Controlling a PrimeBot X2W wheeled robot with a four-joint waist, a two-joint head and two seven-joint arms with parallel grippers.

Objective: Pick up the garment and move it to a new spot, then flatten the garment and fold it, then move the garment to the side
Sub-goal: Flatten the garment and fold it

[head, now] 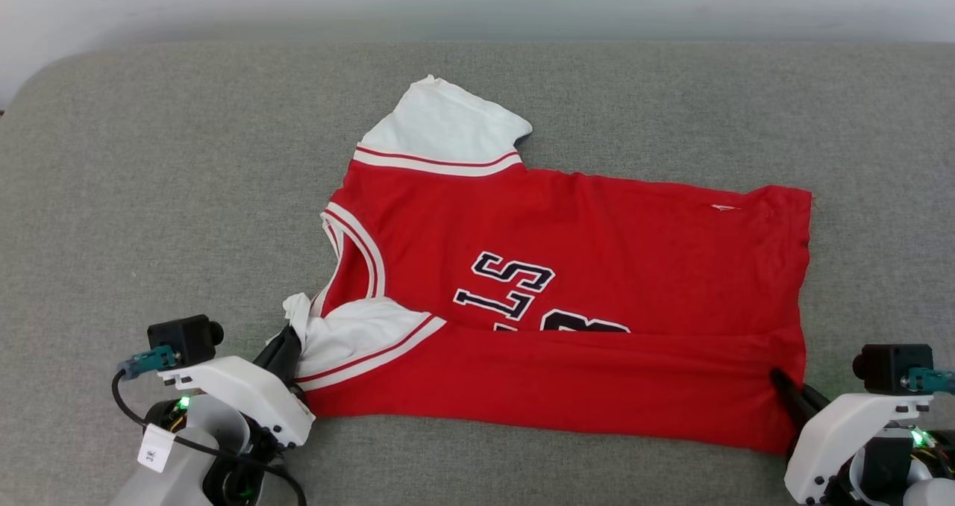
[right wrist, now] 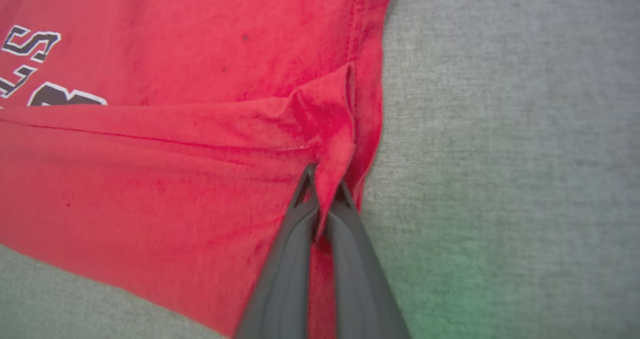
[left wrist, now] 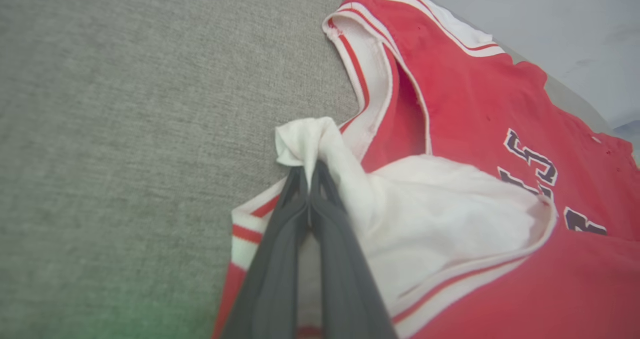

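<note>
The left wrist's white moulded shell [head: 239,394] carries a black camera block [head: 183,336], a teal plug [head: 153,359], a looping black cable [head: 127,409], a white tag [head: 154,446] and a green light [head: 183,402]. The right wrist's shell [head: 835,428] looks alike. The fingers [left wrist: 280,259] are long, dark grey and tapering.

Right gripper [right wrist: 325,186] pinches red garment [right wrist: 165,179] at corner by hem. Two dark fingers [right wrist: 285,259] squeezed tight on little bunch of cloth. Near strip of shirt folded over rest. Bits of black-and-white letters [right wrist: 30,44] peek out top left. Grey fuzzy surface [right wrist: 500,129] underneath, faint green glow on it near fingers.
</note>
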